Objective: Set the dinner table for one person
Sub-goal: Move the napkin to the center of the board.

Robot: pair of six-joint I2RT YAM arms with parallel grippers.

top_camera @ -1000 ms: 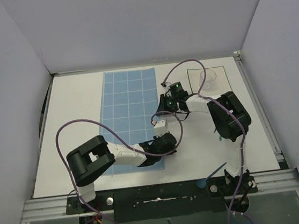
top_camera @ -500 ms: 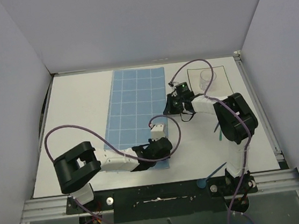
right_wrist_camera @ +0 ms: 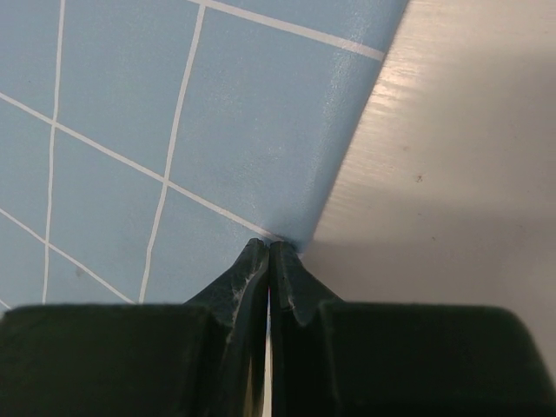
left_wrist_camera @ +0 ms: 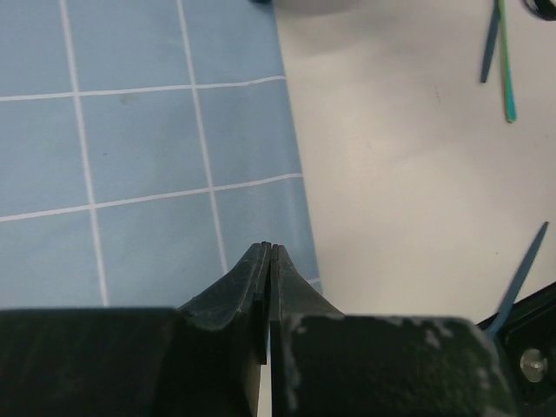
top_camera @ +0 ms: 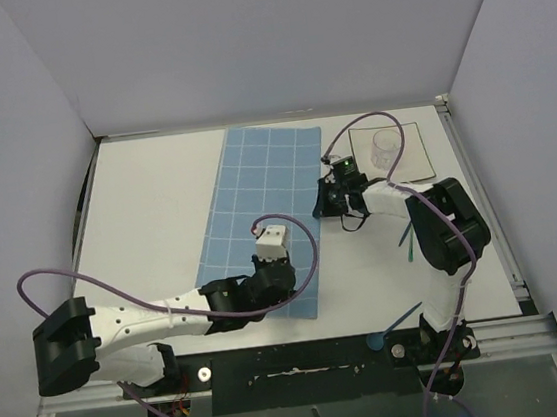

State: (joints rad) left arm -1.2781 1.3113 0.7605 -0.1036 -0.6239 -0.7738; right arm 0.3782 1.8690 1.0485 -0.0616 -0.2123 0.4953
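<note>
The dinner table (top_camera: pixel 148 213) is a white tabletop. A blue grid placemat (top_camera: pixel 263 205) lies on it, slightly slanted, left of centre. My left gripper (top_camera: pixel 291 296) is shut above the placemat near its near right corner; in the left wrist view the closed jaws (left_wrist_camera: pixel 268 248) sit over the placemat (left_wrist_camera: pixel 139 156) just inside its right edge. My right gripper (top_camera: pixel 323 203) is shut on the placemat's right edge further back; in the right wrist view the closed jaws (right_wrist_camera: pixel 269 243) meet at the edge of the placemat (right_wrist_camera: pixel 217 113).
A square white dark-rimmed plate (top_camera: pixel 412 160) stands at the back right with a clear cup (top_camera: pixel 387 143) on it. Thin green and blue utensils lie right of the placemat (top_camera: pixel 403 240) (left_wrist_camera: pixel 504 74). Another blue utensil (top_camera: pixel 404 317) (left_wrist_camera: pixel 521 274) lies by the near edge.
The placemat has slid to the right across the table, held by the right gripper. The left arm has lifted and swung out to the left, and the right gripper has drawn back towards the plate.
</note>
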